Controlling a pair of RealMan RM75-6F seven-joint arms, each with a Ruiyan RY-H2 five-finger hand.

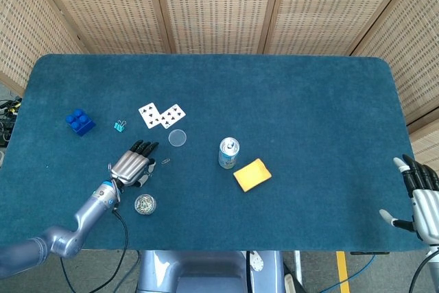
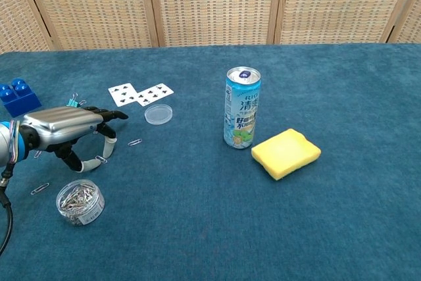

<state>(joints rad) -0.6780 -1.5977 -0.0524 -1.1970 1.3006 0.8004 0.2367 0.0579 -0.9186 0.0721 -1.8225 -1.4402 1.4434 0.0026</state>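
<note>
Left hand (image 2: 66,131) low over table (image 1: 309,101), palm down, fingers curled, thumb and a fingertip meeting at a paperclip (image 2: 100,159) lying on the cloth; whether pinched or only touched, cannot tell. More loose clips around hand: one (image 2: 135,142) just beyond fingertips, one (image 2: 40,188) nearer front edge. Dish of clips (image 2: 79,201) near, in front of hand. Lid (image 2: 158,114) and cards (image 2: 139,94) beyond. Binder clip (image 2: 72,102) and blue brick (image 2: 18,97) to far left. Can (image 2: 241,107) upright at centre, yellow sponge (image 2: 285,153) just beside it. Right hand (image 1: 420,197) at table's right edge, well apart, fingers spread, holding nothing.
</note>
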